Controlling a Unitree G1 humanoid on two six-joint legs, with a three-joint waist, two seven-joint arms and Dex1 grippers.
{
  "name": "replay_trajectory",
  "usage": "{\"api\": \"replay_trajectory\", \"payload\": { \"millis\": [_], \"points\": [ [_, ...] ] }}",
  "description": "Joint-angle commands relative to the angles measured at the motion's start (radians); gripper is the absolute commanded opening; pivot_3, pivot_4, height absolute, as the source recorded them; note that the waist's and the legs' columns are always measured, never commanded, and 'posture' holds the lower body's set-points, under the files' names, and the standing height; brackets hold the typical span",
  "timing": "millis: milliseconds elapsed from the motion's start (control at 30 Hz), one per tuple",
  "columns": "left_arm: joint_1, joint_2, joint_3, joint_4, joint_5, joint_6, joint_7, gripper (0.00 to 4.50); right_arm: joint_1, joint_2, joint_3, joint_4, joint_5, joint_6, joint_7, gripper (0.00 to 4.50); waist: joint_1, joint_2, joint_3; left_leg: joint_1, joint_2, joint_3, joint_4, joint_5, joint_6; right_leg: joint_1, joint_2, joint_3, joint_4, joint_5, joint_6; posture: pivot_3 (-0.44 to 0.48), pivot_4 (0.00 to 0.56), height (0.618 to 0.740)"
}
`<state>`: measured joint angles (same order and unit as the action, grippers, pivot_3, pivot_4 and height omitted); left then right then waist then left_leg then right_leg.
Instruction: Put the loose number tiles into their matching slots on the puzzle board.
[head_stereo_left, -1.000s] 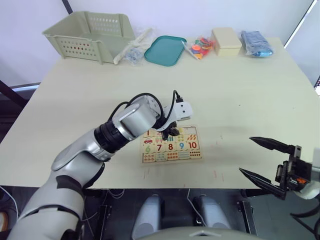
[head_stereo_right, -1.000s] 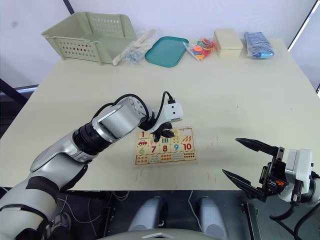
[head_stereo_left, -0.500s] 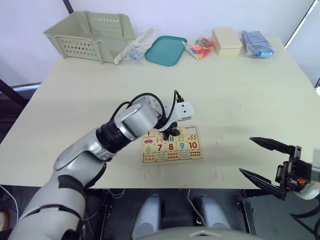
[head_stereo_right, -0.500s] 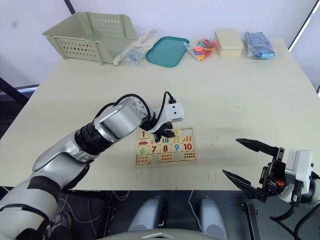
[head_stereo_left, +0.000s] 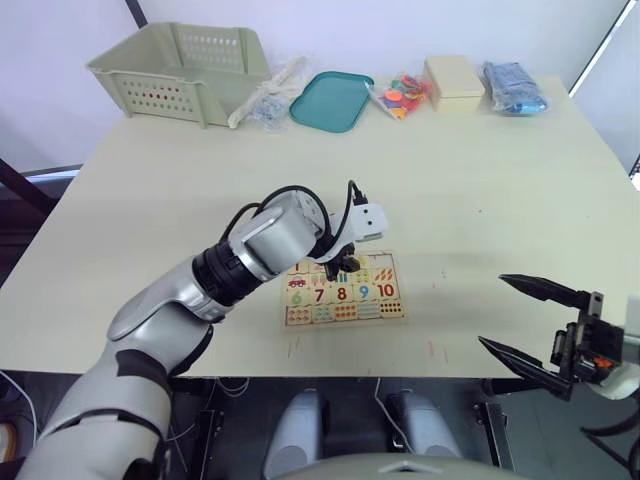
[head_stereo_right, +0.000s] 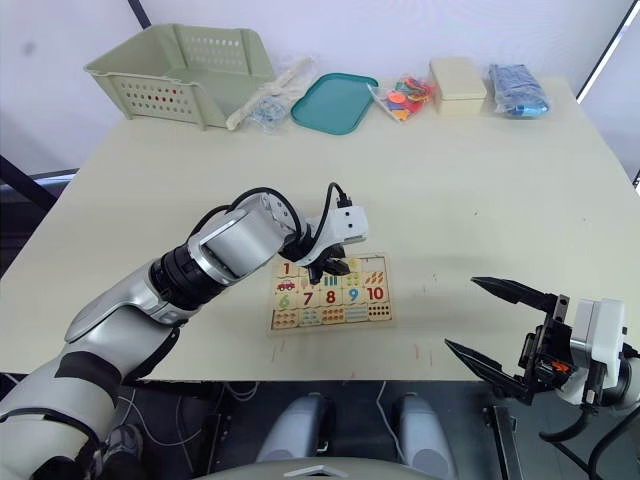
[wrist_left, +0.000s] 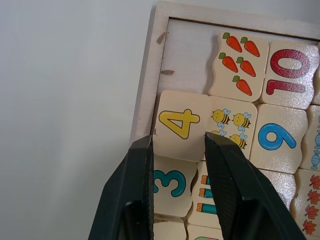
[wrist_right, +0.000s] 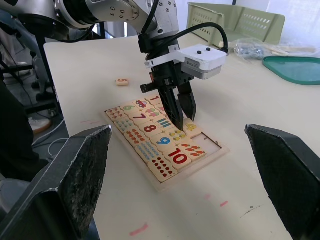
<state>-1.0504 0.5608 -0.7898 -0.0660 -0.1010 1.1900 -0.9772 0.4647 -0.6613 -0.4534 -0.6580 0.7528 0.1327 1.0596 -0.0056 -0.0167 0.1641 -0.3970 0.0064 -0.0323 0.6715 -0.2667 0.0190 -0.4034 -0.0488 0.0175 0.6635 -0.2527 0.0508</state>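
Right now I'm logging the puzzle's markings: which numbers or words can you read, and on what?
"4", yellow: pale-wood tile between the left gripper's fingers.
"3", teal: tile beside it.
"9", blue, and "10", red: tiles on the flat rimmed pale-wood puzzle board.
"6", "7", "8": board tiles.
Loose small tile on the table: too small to read.

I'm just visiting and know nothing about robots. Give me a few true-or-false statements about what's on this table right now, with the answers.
1. The left hand has its fingers either side of the yellow 4 tile. True.
2. The slot beside the carrot picture on the puzzle board is filled. False: it is bare wood.
3. The right hand is holding a tile. False: it is open and empty, off the board by the table edge.
4. A tile marked 5 lies on the table away from the board. True.
5. The teal tray sits on the board. False: it is far back on the table.
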Motion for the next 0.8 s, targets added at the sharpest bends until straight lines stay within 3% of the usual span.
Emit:
{"api": "replay_trajectory", "payload": {
  "millis": [33, 133, 267, 567, 800],
  "points": [
    [-0.015, -0.001, 0.001, -0.023, -0.004, 0.003, -0.011, 1.00, 0.001, 0.002, -0.026, -0.033, 0.009, -0.021, -0.003, 4.50, 0.000, 0.000, 0.000, 0.000, 0.000, 0.000, 0.000, 0.000, 0.000, 0.000, 0.000, 0.000, 0.000, 0.000, 0.000, 0.000, 0.150, 0.740],
    [-0.014, 0.000, 0.000, -0.024, -0.004, 0.004, -0.013, 1.00, 0.001, 0.002, -0.021, -0.032, 0.006, -0.023, -0.005, 4.50, 0.000, 0.000, 0.000, 0.000, 0.000, 0.000, 0.000, 0.000, 0.000, 0.000, 0.000, 0.000, 0.000, 0.000, 0.000, 0.000, 0.150, 0.740],
    [-0.015, -0.001, 0.002, -0.020, -0.001, 0.002, -0.011, 2.83, 0.002, 0.004, -0.018, -0.033, 0.004, -0.025, -0.007, 4.50, 0.000, 0.000, 0.000, 0.000, 0.000, 0.000, 0.000, 0.000, 0.000, 0.000, 0.000, 0.000, 0.000, 0.000, 0.000, 0.000, 0.150, 0.740],
    [-0.022, 0.008, 0.011, -0.020, 0.001, -0.008, -0.018, 2.83, 0.004, 0.008, -0.013, -0.037, 0.001, -0.027, -0.012, 4.50, 0.000, 0.000, 0.000, 0.000, 0.000, 0.000, 0.000, 0.000, 0.000, 0.000, 0.000, 0.000, 0.000, 0.000, 0.000, 0.000, 0.150, 0.740],
    [-0.060, 0.083, 0.045, -0.012, -0.025, -0.054, -0.108, 2.83, -0.012, 0.004, -0.003, -0.025, -0.002, -0.029, -0.010, 4.50, -0.002, 0.000, 0.000, 0.000, 0.000, 0.000, 0.000, 0.000, 0.000, 0.000, 0.000, 0.000, 0.000, 0.000, 0.000, 0.000, 0.150, 0.740]
  ]
}}
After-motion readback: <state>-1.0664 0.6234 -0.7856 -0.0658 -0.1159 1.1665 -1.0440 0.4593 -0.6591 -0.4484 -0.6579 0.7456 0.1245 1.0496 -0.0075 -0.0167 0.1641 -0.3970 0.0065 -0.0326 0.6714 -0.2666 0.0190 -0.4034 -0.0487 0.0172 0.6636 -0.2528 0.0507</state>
